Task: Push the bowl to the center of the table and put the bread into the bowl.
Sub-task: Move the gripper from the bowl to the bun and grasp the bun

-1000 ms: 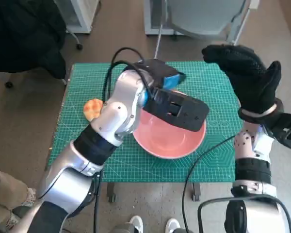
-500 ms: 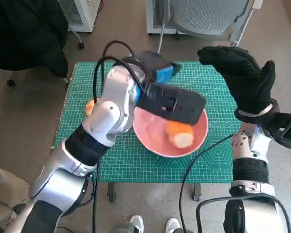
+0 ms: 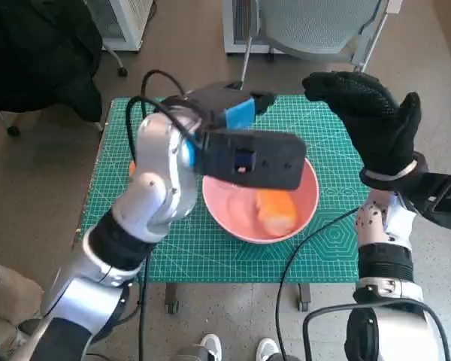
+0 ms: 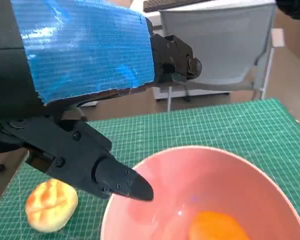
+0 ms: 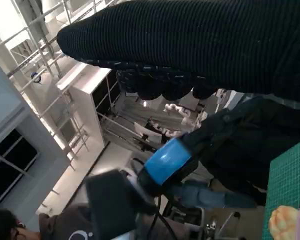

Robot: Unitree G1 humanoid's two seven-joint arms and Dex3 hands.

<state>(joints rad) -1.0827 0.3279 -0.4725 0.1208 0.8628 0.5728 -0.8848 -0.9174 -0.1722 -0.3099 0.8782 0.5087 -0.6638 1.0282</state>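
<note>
The pink bowl (image 3: 229, 210) stands near the middle of the green mat, and an orange bread piece (image 3: 274, 210) lies inside it. The left wrist view shows the bowl (image 4: 200, 170) and that bread (image 4: 217, 227) too. My left hand (image 3: 244, 154), black with blue tape, hovers over the bowl's far rim and holds nothing. A second golden roll (image 4: 51, 205) lies on the mat beside the bowl, mostly hidden behind my left arm in the head view. My gloved right hand (image 3: 368, 124) is raised above the table's right side, fingers spread, empty.
The green cutting mat (image 3: 331, 248) covers the small table. A grey chair (image 3: 316, 22) stands behind the far edge and dark clothing (image 3: 37, 53) hangs at the back left. Black cables loop over my left arm. White shoes (image 3: 210, 347) show below the near edge.
One second ago the bowl was empty; the orange bread then dropped into it and now rests there. My left hand has drawn back and to the left. The right hand has barely moved.
</note>
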